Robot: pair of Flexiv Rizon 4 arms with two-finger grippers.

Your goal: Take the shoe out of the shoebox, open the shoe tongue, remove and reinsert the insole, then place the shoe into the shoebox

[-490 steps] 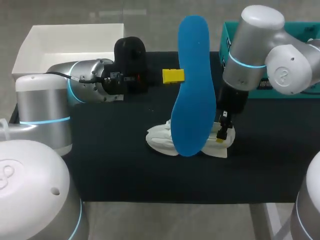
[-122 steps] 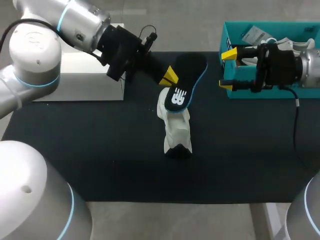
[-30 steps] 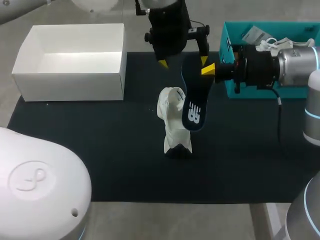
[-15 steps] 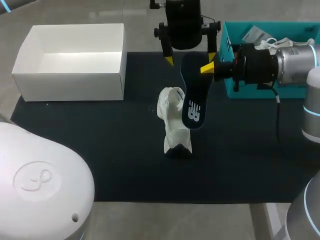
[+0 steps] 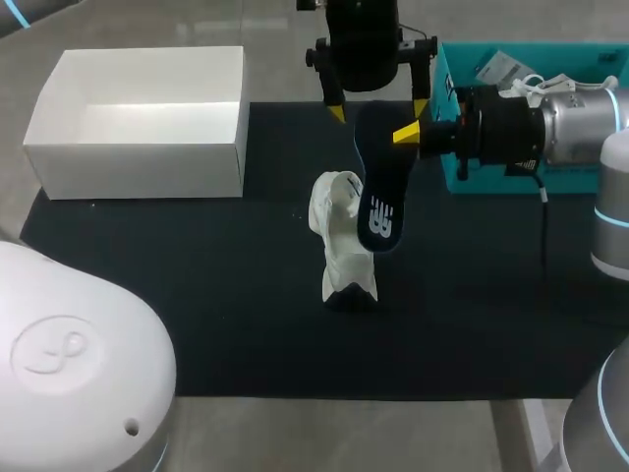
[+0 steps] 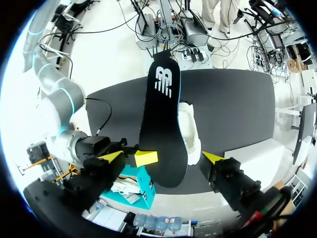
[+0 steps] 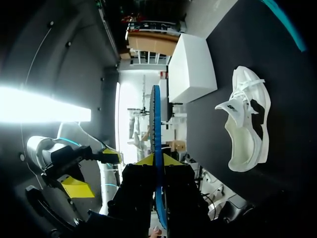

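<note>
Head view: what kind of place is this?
Probably a robot manipulation lab bench, not a shop. The left arm and right arm reach over a black-matted table, with a single white shoe and its insole as props.

Soft, matt white knit-cloth shoe (image 5: pixel 342 251). Black foam insole (image 5: pixel 378 182), dull cloth-faced top (smooth blue underside). Matt white cardboard box (image 5: pixel 138 169). Dull black table mat (image 5: pixel 197 315). Glossy white plastic arm shell (image 5: pixel 79 364).

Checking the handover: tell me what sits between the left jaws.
The black insole, clamped by the right jaws, hangs between the open left jaws, touching neither tip; the left wrist view shows it.
</note>
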